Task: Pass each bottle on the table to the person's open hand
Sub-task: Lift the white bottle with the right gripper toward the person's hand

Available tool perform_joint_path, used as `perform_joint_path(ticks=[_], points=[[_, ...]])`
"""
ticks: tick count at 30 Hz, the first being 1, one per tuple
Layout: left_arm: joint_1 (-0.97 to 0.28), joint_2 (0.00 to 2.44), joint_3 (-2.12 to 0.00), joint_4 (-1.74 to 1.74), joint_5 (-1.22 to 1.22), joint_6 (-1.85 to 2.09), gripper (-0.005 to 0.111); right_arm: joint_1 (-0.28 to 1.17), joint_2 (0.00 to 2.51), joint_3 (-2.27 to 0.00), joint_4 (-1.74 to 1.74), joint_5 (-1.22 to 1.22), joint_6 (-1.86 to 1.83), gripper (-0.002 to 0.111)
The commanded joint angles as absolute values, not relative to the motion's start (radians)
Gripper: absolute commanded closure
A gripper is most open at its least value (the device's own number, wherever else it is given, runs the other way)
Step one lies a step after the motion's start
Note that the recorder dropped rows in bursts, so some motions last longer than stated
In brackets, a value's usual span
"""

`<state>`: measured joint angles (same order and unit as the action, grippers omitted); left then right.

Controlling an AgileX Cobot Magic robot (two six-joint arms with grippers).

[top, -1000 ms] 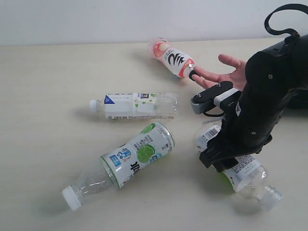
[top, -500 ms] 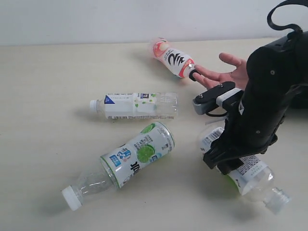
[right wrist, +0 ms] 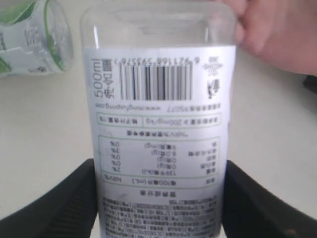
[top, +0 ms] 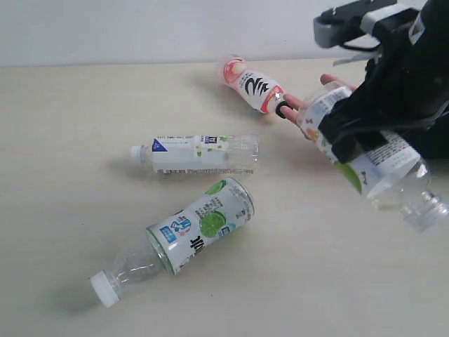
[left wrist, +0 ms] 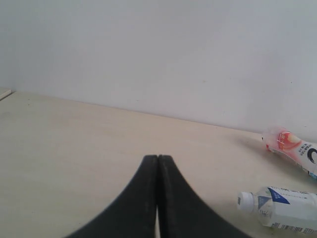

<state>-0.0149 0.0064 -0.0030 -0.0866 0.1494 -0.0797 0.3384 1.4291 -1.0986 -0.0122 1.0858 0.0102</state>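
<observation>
The right gripper pinches a fat bottle by its label, held clear of the table, base near the hand (cap pointing away). The left gripper is pressed together.

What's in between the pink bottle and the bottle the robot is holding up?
The person's fingers, poking out between the pink bottle and the held bottle. You can see that in the exterior view.
</observation>
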Motion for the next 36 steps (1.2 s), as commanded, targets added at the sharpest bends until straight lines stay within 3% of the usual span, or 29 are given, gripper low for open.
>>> perform_joint_path(ticks=[1,10,26,36], points=[[-0.012,0.000,0.000,-0.091,0.148,-0.083,0.107,0.238,1.436,-1.185,-0.026,1.121,0.010,0.108],[-0.012,0.000,0.000,-0.091,0.148,-0.083,0.107,0.072,1.557,-1.217,0.052,1.053,0.028,0.108],[-0.012,0.000,0.000,-0.091,0.148,-0.083,0.107,0.068,1.789,-1.314,0.140,0.921,-0.033,0.108],[-0.012,0.000,0.000,-0.091,0.148,-0.083,0.107,0.068,1.861,-1.369,0.116,0.983,-0.027,0.108]])
